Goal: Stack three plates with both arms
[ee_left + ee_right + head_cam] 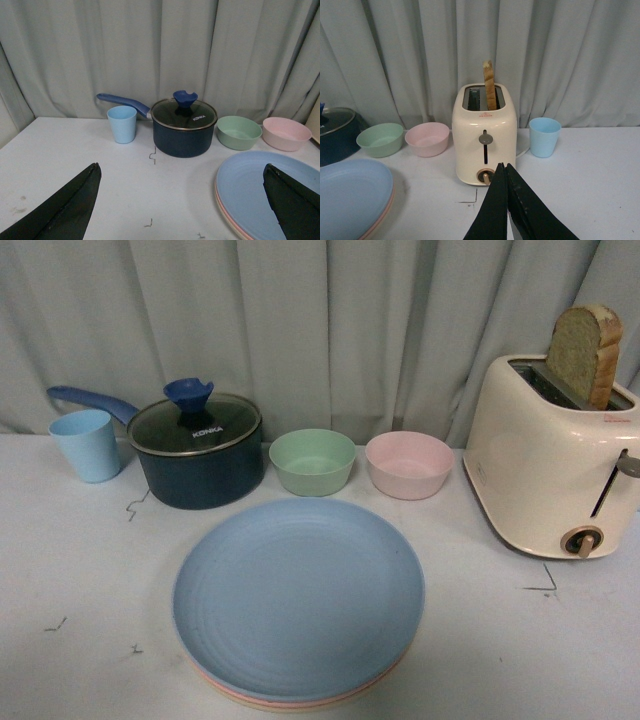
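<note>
Plates stacked three high, front-centre of bench: light blue on top, pink rim then cream rim peeking out underneath at near edge. Seen also in left wrist view and right wrist view, same order.

Left end effector: fingers spread wide apart, empty, hovering above bench w/ one finger over blue plate's edge, other over bare bench. Right end effector: fingers pressed together, nothing between them, tip pointing at toaster, clear of the stack.

Outward from stack, behind it: green bowl and pink bowl side by side, just apart. Left of those: dark blue saucepan w/ glass lid, blue knob, handle pointing left-back. Light blue cup just beside handle, upright. Right side: cream toaster w/ one bread slice standing up in slot, lever up. Second light blue cup beyond toaster, visible in right wrist view only. Grey curtain across back. Few small dark marks on bench.
</note>
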Controlling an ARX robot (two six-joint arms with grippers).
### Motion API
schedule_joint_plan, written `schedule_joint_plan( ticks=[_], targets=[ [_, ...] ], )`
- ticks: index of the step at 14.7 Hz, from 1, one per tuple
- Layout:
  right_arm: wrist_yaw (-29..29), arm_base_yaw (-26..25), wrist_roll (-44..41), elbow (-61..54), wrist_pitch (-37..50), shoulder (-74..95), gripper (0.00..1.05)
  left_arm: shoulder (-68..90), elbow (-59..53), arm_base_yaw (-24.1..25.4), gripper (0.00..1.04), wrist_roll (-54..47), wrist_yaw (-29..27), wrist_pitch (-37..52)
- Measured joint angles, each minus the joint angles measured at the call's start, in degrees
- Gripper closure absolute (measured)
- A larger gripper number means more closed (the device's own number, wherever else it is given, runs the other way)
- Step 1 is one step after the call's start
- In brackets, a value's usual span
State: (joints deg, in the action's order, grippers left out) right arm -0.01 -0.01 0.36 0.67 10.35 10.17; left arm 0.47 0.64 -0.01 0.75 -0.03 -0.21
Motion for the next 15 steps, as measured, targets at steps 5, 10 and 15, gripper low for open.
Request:
schedule_joint_plan(
  ticks=[5, 10, 15],
  targets=[
    [0.0, 0.0, 0.0, 0.0, -10.6, -9.9, 1.03, 0.0, 0.0, 0.0, 0.07, 0.0, 0.0, 0.0],
    [0.0, 0.0, 0.0, 0.0, -10.6, -9.9, 0.64, 0.0, 0.0, 0.0, 0.07, 0.0, 0.0, 0.0],
    [0.0, 0.0, 0.0, 0.0, -10.6, -9.9, 0.04, 0.0, 0.0, 0.0, 0.07, 0.0, 0.0, 0.0]
  ],
)
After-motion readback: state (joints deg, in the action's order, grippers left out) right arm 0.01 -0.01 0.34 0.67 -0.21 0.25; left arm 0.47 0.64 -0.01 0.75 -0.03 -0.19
